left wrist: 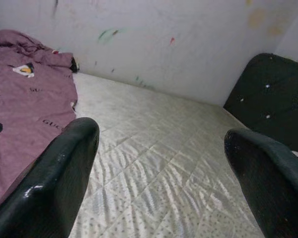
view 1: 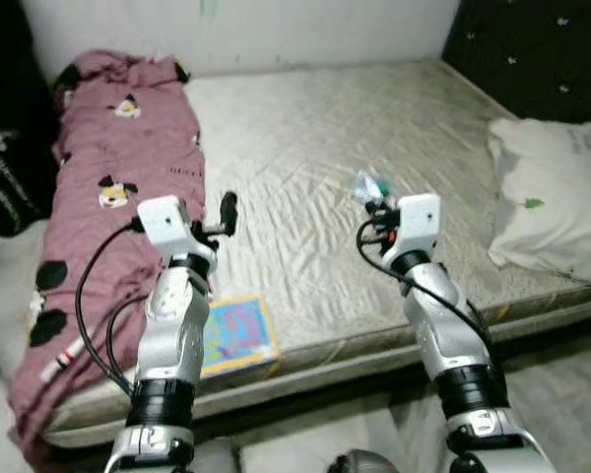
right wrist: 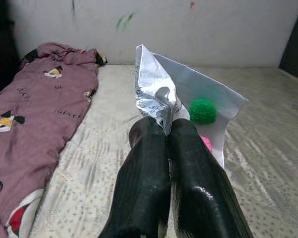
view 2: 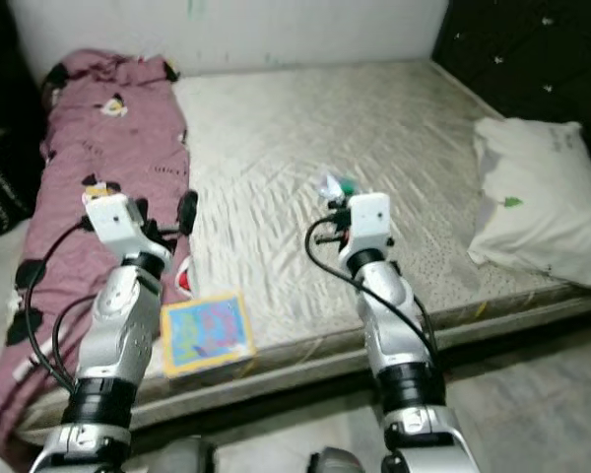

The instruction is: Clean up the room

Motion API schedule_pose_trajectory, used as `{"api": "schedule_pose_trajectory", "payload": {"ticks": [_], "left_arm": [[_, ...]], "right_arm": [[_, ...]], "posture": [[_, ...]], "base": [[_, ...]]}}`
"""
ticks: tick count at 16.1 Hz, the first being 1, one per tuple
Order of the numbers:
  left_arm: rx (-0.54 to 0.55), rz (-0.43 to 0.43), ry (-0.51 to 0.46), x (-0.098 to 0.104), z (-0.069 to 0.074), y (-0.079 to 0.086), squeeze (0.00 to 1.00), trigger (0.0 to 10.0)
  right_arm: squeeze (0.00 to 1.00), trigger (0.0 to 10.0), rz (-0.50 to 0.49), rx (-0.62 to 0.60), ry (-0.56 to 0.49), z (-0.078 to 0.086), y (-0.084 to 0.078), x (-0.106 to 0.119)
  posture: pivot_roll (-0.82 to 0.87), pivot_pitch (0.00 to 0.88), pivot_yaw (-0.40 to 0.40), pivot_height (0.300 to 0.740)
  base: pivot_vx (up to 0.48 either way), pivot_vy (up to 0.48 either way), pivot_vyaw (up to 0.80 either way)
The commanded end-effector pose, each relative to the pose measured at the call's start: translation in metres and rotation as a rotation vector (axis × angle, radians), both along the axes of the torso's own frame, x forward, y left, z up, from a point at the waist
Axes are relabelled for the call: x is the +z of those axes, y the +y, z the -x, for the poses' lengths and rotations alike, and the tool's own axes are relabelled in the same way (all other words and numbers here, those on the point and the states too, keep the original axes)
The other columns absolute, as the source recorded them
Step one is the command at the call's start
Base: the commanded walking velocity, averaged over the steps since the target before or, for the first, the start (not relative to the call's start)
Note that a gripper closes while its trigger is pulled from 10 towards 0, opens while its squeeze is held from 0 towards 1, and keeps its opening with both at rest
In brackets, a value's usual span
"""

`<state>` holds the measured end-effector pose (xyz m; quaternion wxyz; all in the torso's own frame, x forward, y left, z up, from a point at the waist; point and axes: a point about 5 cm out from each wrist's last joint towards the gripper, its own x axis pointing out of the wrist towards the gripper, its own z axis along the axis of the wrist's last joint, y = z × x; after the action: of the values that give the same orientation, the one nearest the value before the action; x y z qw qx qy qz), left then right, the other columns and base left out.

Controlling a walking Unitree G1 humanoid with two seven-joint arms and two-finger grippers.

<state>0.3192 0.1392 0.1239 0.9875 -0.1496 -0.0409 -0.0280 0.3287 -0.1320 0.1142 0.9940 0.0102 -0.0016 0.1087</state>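
The thing in hand is a crumpled piece of white printed paper with a green pom-pom [right wrist: 202, 110] and something pink inside it. My right gripper [right wrist: 168, 130] is clenched on its bunched edge, both fingers pressed together with the paper pinched between them. In the left eye view the paper sits just right of the frame's centre, held up over the bare mattress [view 1: 305, 138].

My left gripper [left wrist: 161, 148] is released, its two fingers spread wide apart with nothing between them, raised over the mattress beside the purple blanket [view 1: 118, 177] that runs down the left of the frame.

At the lower centre-left, a colourful picture book [view 1: 236, 333] lies at the near edge of the mattress, just beside the blanket's hem. A white pillow [view 1: 542, 202] rests at the right of the frame against the dark headboard [view 1: 532, 49]. The wall [left wrist: 179, 44] behind carries a few paint smudges.

My worry is the grip: I hold only a thin twist of slippery plastic, so a quick swing or a turn of my body could let it slide out. The paper's far end looks open in the right wrist view, though I cannot be sure; tipping it could spill the small pieces onto the bed. The book also looks close enough to the edge to be knocked off by my left arm.
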Motion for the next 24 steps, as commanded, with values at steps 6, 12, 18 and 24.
{"api": "schedule_pose_trajectory", "payload": {"ticks": [6,12,18,24], "left_arm": [[0.036,-0.014,0.004,0.0010,-0.0015,0.0092,0.00,10.0],[0.042,-0.016,0.011,0.0002,-0.0014,0.0092,0.00,10.0],[0.043,-0.039,-0.009,0.0023,-0.0012,0.0085,0.00,10.0],[0.048,-0.053,-0.012,0.0032,-0.0023,0.0072,0.00,10.0]], "right_arm": [[0.00,10.0,0.001,0.046,-0.034,-0.0027,0.0118,0.0077],[0.00,10.0,0.001,0.049,-0.036,-0.0026,0.0123,0.0076],[0.00,10.0,0.016,0.072,-0.045,-0.0019,0.0161,0.0079],[0.00,10.0,0.025,0.082,-0.049,-0.0016,0.0176,0.0076]], "posture": [[0.00,0.019,-0.031,0.740],[0.00,0.019,-0.031,0.740],[0.00,0.013,-0.032,0.740],[0.00,0.006,-0.031,0.740]], "base": [[0.000,0.480,0.00],[0.000,0.480,0.00],[0.000,0.080,0.14],[0.000,0.000,0.80]]}}
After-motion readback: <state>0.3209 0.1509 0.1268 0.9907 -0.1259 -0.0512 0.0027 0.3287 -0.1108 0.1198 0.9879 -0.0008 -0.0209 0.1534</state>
